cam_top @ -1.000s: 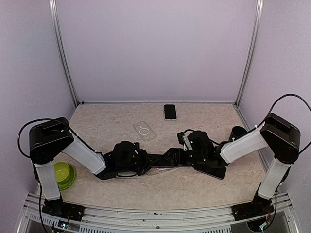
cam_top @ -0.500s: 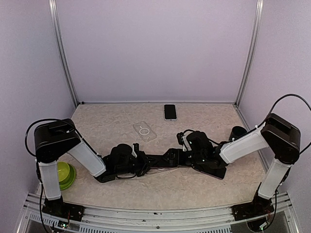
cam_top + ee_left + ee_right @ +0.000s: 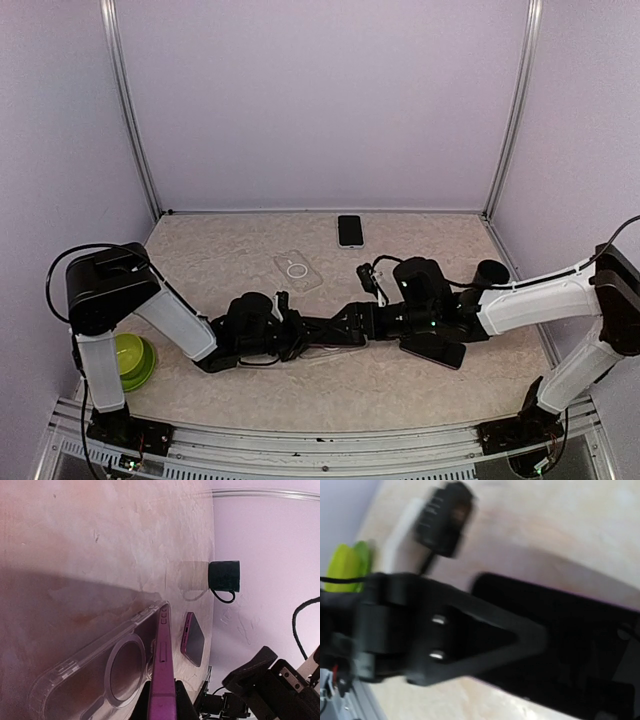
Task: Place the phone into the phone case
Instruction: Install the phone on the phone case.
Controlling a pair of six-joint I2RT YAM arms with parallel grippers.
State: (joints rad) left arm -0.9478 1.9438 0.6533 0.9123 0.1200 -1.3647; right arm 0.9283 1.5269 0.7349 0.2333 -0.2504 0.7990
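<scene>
Phone [image 3: 162, 650] on edge (purple), long axis straight out from left gripper [image 3: 161, 704]

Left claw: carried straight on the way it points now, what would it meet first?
Most likely the clear phone case on the table just below it: from above, the left claw, shut on the purple phone, points right and down, over the case.
</scene>
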